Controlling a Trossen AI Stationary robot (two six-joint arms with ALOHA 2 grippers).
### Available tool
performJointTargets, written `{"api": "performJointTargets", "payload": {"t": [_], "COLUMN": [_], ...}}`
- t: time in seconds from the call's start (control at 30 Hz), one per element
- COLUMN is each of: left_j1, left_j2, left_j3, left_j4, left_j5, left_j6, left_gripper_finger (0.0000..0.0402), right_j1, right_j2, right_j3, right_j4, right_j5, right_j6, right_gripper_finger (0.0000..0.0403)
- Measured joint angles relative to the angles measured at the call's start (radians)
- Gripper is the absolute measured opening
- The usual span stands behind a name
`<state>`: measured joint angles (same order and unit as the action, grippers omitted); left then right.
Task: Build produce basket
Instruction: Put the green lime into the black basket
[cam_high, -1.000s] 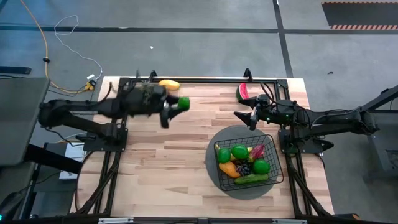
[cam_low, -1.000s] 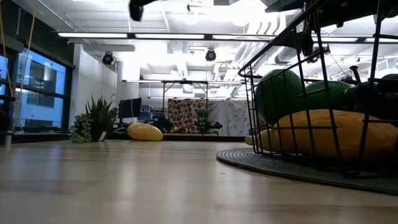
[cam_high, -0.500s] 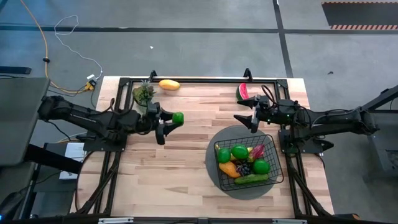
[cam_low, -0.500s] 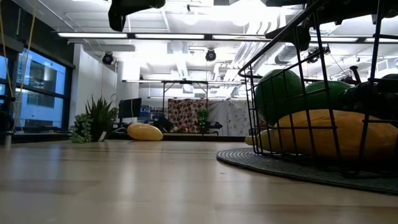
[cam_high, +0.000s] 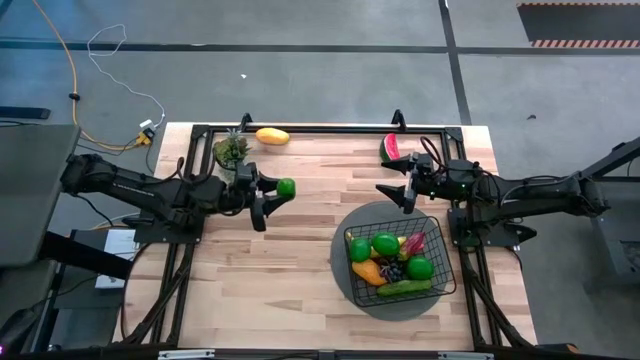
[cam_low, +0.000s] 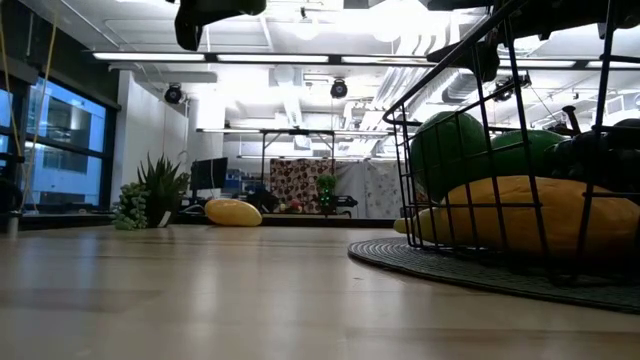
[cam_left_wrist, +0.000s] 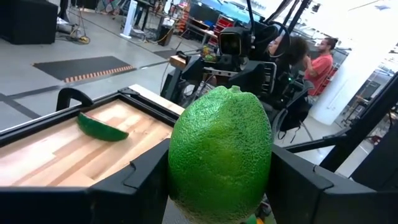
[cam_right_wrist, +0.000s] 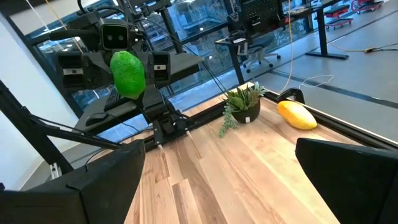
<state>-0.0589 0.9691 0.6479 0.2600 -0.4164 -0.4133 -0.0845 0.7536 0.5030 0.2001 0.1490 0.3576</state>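
Basket (cam_high: 400, 258): sitting on the mat (cam_high: 350, 285), right half of the table (cam_high: 290, 270).
In basket: limes (cam_high: 385, 244), mango (cam_high: 366, 272), grapes (cam_high: 392, 270), cucumber (cam_high: 405, 288).
Plant (cam_high: 231, 152): standing at the far edge, left.
Mango (cam_high: 272, 136): lying just right of the plant.
Watermelon (cam_high: 393, 148): lying at the far edge, right, behind the basket.
Left gripper (cam_high: 270, 194): hanging above the table's left half, holding a lime (cam_high: 286, 188), near the plant.
Right gripper (cam_high: 400, 190): hanging between watermelon and basket.

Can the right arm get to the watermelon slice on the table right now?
Probably yes. The right gripper is open and empty, and the watermelon slice lies close beside it near the table's far edge, with bare wood between them. The left gripper is busy holding a lime.
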Motion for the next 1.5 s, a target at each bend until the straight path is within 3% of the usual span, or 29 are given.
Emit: {"api": "performJointTargets", "payload": {"t": [0.5,0.63,0.83,0.97,1.13,1.27,1.5], "left_j1": [0.0,0.0,0.001,0.008,0.041,0.078,0.129], "left_j2": [0.0,0.022,0.136,0.248,0.39,0.464,0.515], "left_j3": [0.0,0.001,0.006,0.073,0.184,0.258,0.304], "left_j4": [0.0,0.017,0.231,0.284,0.283,0.284,0.285], "left_j5": [0.0,0.0,-0.003,0.058,0.207,0.303,0.313], "left_j6": [-0.006,-0.078,-0.338,-0.505,-0.674,-0.71,-0.719], "left_gripper_finger": [0.0209,0.0209,0.0209,0.0209,0.0209,0.0209,0.0209], "right_j1": [0.0,0.0,0.002,0.03,0.068,0.095,0.136], "right_j2": [0.0,0.0,0.043,0.131,0.255,0.327,0.398], "right_j3": [0.0,0.0,0.017,0.111,0.237,0.321,0.398], "right_j4": [0.024,0.102,0.199,0.088,-0.025,-0.116,-0.131], "right_j5": [0.001,0.001,-0.035,-0.049,-0.053,-0.059,-0.176], "right_j6": [0.004,0.007,-0.017,-0.17,-0.334,-0.359,-0.363], "right_gripper_finger": [0.0399,0.0399,0.0399,0.0399,0.0399,0.0399,0.0399]}}
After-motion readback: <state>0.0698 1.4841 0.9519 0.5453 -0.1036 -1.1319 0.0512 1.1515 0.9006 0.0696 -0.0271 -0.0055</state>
